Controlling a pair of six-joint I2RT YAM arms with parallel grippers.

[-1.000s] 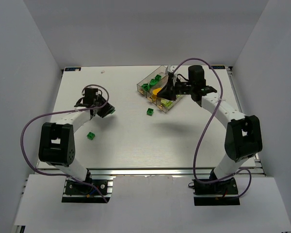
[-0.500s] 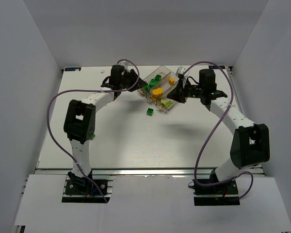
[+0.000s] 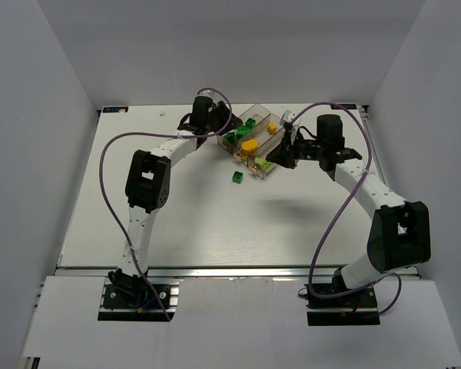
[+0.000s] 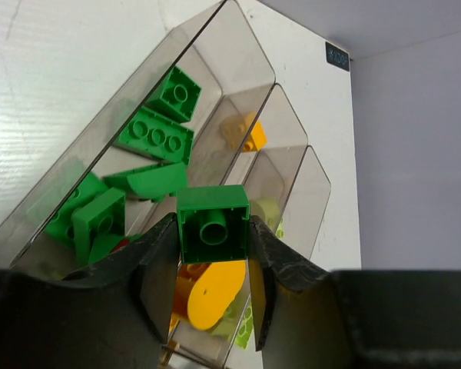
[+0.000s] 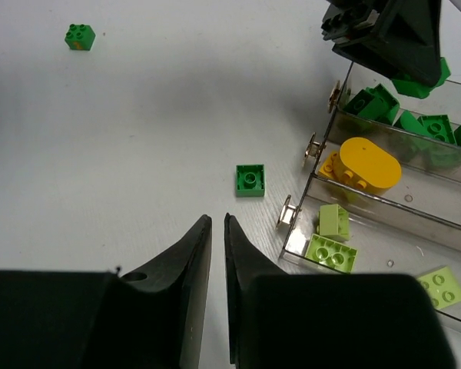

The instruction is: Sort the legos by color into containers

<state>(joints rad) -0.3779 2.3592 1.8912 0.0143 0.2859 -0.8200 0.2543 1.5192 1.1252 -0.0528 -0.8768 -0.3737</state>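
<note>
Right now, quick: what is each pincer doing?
Left pincer: closed on a green brick.
Right pincer: nearly closed, holding nothing.

Table (image 3: 184, 223) front + left: big bare patch, easy way in. Clear tray (image 4: 230, 54) far mid, walls stop side moves. L gripper (image 4: 212, 240) w/ green brick (image 4: 213, 221) hangs over tray. Loose green brick (image 5: 250, 180) by tray end, in front of R gripper (image 5: 217, 223). Far brick (image 5: 80, 36) sits alone.
</note>
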